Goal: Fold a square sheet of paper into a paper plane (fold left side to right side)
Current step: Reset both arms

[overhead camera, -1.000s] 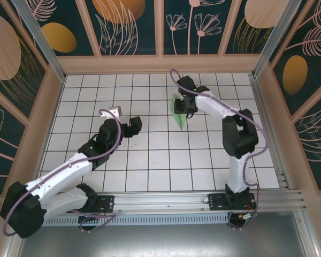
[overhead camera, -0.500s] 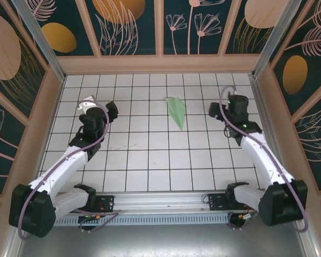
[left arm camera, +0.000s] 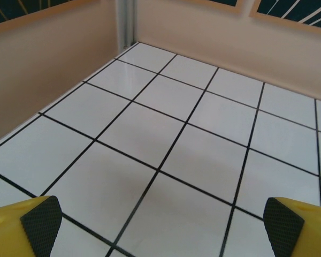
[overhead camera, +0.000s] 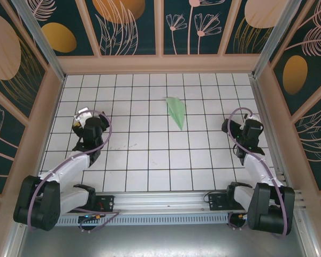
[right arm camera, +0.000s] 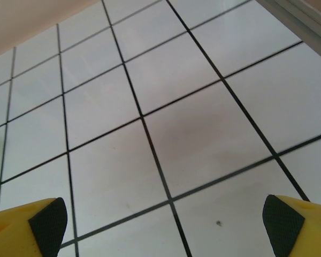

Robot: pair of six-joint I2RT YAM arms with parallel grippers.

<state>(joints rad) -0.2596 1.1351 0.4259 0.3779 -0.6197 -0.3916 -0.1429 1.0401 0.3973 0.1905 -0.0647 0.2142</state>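
Observation:
The pale-green paper plane (overhead camera: 176,111), the square sheet folded into a slim pointed dart, lies flat on the white grid table at the far middle, its tip pointing toward me. No gripper touches it. My left gripper (overhead camera: 83,121) is drawn back at the left side of the table, well away from the plane. In the left wrist view it (left arm camera: 160,227) stands open over bare tiles. My right gripper (overhead camera: 251,125) is drawn back at the right side. It (right arm camera: 163,225) is open too, with nothing between its black pads (right arm camera: 45,225).
Beige walls enclose the table (overhead camera: 150,160) on the left, far and right sides. A metal rail (overhead camera: 166,201) with both arm bases runs along the near edge. A metal post (left arm camera: 125,21) stands in the far left corner.
The right gripper has opened, let go of the plane and pulled back to the right. The left arm has pulled back to the left. The plane now lies flat.

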